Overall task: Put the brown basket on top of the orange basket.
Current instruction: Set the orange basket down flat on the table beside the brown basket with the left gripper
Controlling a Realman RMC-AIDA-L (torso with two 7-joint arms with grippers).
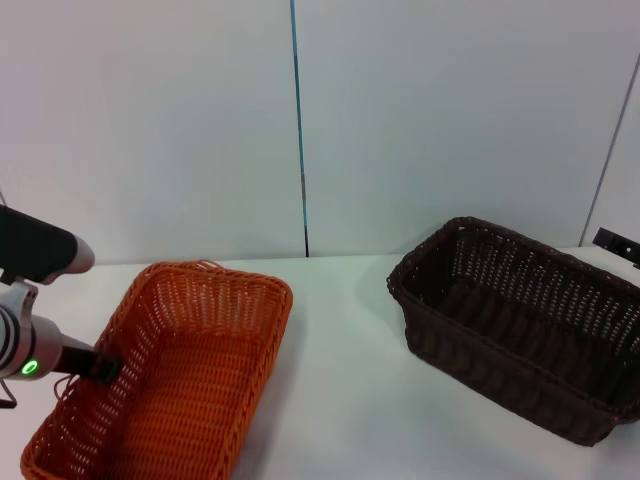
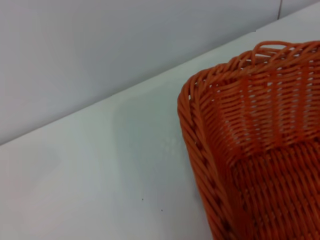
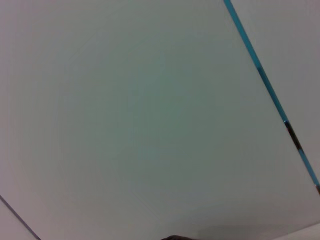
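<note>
Task not yet begun: the brown basket stood on the table at our right, well apart from the orange basket at our left, so lifting, carrying and stacking all remained. Both baskets appeared empty. Our left gripper sat at the orange basket's left rim, touching or just inside it; whether its fingers were parted or clenched we could not tell. Our right gripper just showed at the right edge of the head view, by the brown basket, its wrist camera facing only the wall
</note>
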